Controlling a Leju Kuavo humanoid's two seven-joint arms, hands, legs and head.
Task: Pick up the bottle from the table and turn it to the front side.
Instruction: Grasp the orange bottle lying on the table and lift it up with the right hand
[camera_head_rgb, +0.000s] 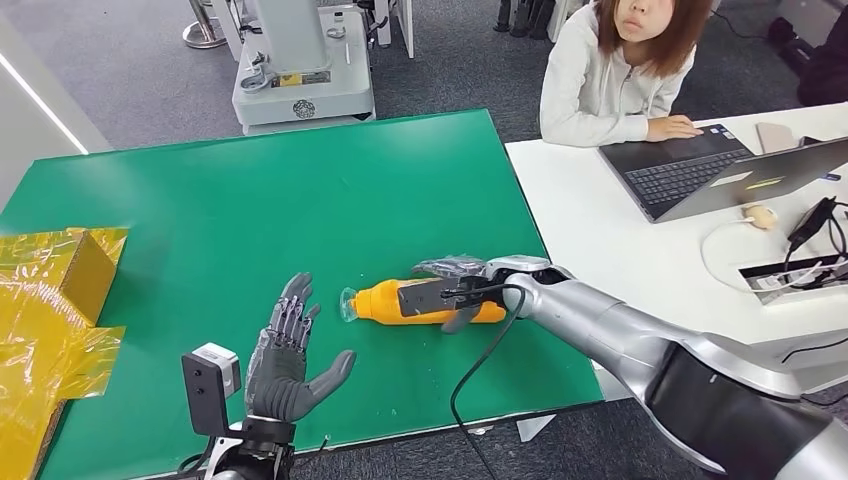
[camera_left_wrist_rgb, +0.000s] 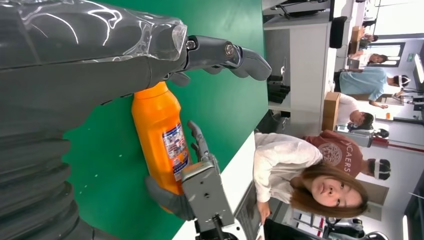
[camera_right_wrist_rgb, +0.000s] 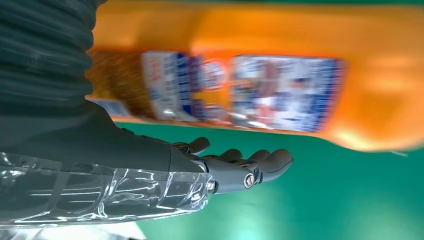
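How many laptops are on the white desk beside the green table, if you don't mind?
1 for certain: the open laptop in front of the seated person. A grey panel leaning beside it might be another.

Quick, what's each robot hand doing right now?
Left robot hand: open, fingers spread, holding nothing.
Right robot hand: around the orange bottle lying on the table; firm grip cannot be told.

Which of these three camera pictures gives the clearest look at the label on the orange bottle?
The left wrist view: the label on the bottle is sharp and faces the camera. The right wrist view shows the label larger but blurred. In the head view the right robot hand covers the bottle's middle.
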